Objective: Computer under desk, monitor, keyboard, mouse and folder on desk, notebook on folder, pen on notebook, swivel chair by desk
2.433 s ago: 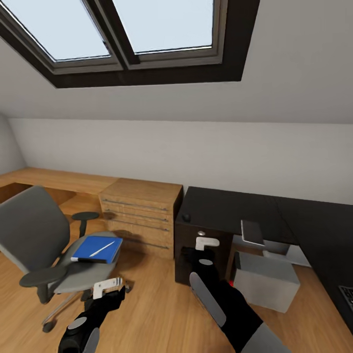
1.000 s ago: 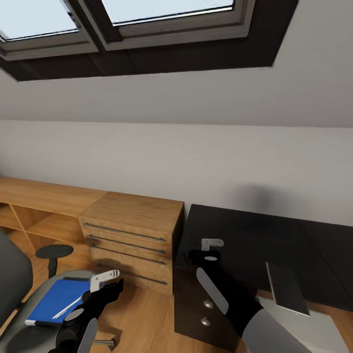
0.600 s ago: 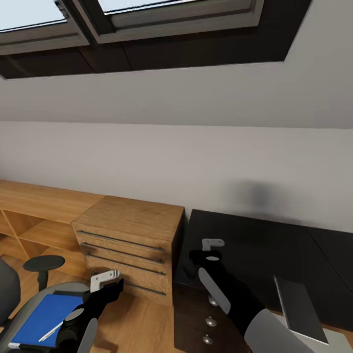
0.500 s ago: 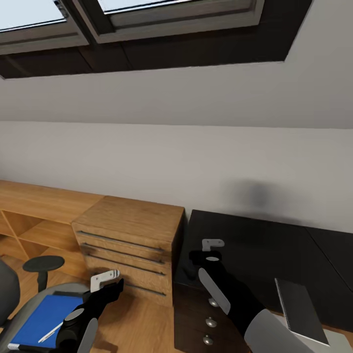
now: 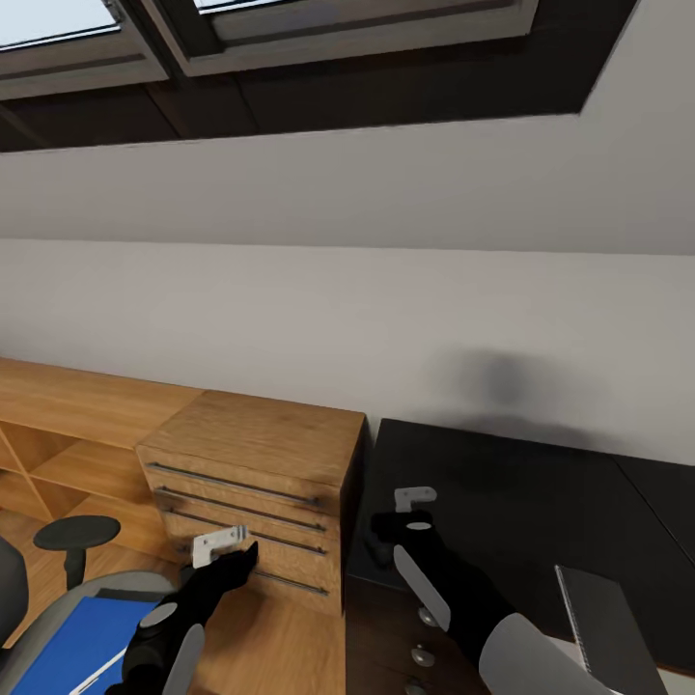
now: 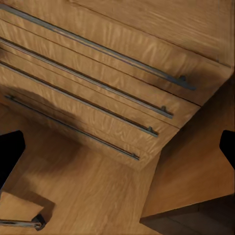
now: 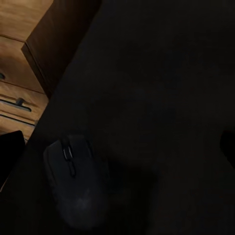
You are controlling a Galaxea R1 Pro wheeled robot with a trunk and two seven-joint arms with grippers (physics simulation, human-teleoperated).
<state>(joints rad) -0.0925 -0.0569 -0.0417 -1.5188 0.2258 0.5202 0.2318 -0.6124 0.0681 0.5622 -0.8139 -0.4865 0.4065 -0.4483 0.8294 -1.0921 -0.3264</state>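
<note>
My right jaws (image 5: 413, 498) hang spread over the mouse (image 7: 76, 178) on the worktop (image 5: 521, 483), so I'd drop straight down and pinch its sides.

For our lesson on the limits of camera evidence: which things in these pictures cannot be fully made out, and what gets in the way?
- Folder, head view: cut off by the bottom edge, and the left hand with its arm covers one corner.
- Pen, head view: only a short white sliver shows above the bottom edge.
- Swivel chair, head view: back and base out of frame.
- Mouse, right wrist view: black on the black desk, outline faint.
</note>
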